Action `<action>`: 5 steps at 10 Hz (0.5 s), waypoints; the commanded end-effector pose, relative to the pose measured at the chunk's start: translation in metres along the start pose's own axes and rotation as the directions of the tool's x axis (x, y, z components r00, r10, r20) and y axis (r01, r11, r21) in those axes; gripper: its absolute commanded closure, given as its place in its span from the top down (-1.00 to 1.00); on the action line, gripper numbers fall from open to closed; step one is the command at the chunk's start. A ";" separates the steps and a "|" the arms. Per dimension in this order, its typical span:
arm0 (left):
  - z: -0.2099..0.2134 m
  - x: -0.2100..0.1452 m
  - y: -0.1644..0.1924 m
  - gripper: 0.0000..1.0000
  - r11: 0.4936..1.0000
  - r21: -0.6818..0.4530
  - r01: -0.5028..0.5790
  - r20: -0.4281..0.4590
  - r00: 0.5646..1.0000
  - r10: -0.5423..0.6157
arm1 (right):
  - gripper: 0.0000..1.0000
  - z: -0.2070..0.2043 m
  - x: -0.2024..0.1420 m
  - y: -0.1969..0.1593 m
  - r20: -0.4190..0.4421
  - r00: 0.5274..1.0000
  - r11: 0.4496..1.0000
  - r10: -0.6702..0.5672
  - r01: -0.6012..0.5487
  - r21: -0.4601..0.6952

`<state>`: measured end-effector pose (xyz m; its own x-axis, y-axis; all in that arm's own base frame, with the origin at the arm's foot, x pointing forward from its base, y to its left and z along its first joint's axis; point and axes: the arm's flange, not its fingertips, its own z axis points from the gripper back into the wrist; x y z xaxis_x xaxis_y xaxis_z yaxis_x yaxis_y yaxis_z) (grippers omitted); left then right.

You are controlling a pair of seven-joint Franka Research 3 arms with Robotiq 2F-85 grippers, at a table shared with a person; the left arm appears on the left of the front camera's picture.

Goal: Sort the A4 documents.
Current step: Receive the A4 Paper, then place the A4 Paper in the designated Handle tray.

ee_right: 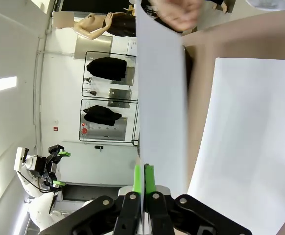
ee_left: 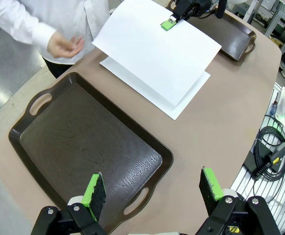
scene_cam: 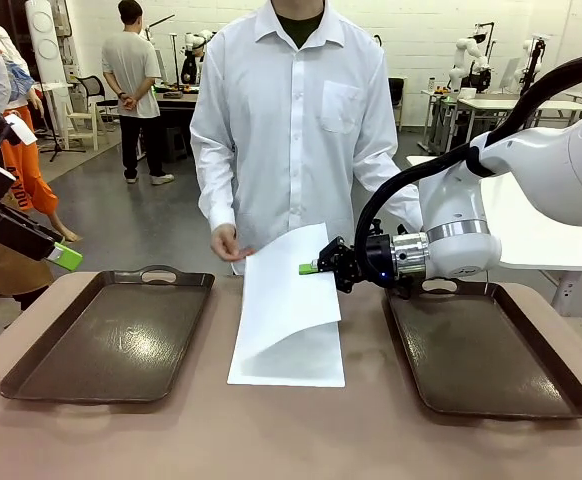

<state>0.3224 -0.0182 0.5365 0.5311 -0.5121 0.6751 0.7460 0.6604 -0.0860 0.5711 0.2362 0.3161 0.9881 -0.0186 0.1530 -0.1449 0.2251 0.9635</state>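
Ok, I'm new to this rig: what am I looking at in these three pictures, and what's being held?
Two white robot arms work at a table, facing a person. The front picture looks across the table from the robot's side. The other two come from a camera on each wrist, looking along that arm's fingers. On the table are a left tray and a right tray, both dark brown, with a flat sheet of white paper between them. The right fingers are shut on a second sheet, which curls up off the flat one. The left fingers hang open near the left tray, holding nothing. The person's hand is by the lifted sheet's far corner.
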 end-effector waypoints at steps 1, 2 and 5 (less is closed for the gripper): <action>-0.002 -0.001 0.002 1.00 1.000 -0.008 0.007 0.011 1.000 -0.006 | -1.00 0.000 0.001 0.000 0.010 1.000 1.000 0.000 0.000 0.006; -0.002 -0.001 0.002 1.00 1.000 -0.008 0.007 0.011 1.000 -0.006 | -1.00 0.000 0.001 0.000 0.010 1.000 1.000 0.000 0.000 0.006; -0.002 -0.001 0.002 1.00 1.000 -0.008 0.007 0.011 1.000 -0.006 | -1.00 0.000 0.001 0.000 0.010 1.000 1.000 0.000 0.000 0.006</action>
<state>0.3224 -0.0182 0.5365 0.5311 -0.5121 0.6751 0.7460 0.6604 -0.0860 0.5711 0.2361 0.3161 0.9881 -0.0189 0.1529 -0.1448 0.2250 0.9635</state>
